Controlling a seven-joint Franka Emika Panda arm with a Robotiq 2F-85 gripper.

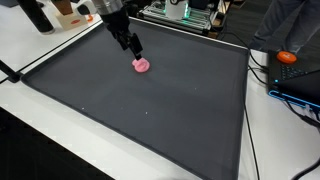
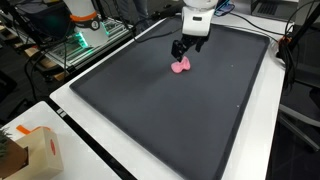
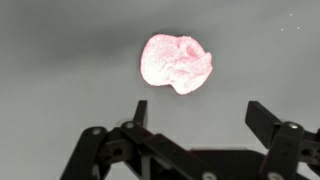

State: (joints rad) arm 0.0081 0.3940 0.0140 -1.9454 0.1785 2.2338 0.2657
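- One claw [image 3: 196, 105], spread wide and gripping nothing, poised low over the dark mat [image 1: 150, 120].
- Just ahead of the claw and apart from it: a pink lump [image 3: 176, 63], lying on the mat.
- Probably the approach step. Next move calls for easing forward and down to straddle the pink lump, then clenching.
- Well away from the claw, off the mat: an orange object [image 1: 287, 57].

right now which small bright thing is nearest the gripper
The pink lump, right by the open gripper; the orange thing lies off the mat.
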